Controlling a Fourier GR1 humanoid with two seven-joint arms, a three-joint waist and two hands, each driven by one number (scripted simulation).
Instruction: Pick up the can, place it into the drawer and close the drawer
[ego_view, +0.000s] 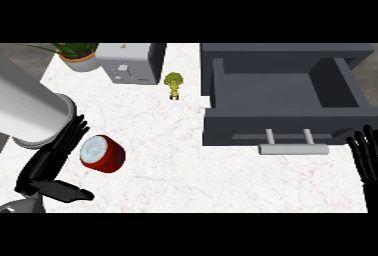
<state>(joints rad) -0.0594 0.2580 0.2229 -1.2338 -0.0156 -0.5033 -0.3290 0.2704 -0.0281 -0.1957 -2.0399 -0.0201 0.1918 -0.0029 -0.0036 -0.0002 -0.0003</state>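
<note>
Left hand (52, 160) spread wide, can (102, 153) at its 3 o'clock, ungrasped; wrap its sides squarely before lifting toward drawer (284, 131).

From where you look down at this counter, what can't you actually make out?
- Right hand: cut off by the head view's right edge.
- Can: its far side is turned away from view.
- Potted plant: cropped at the top.
- Small green figure: too small to identify.
- Drawer: its near inner floor is hidden by its front wall.
</note>
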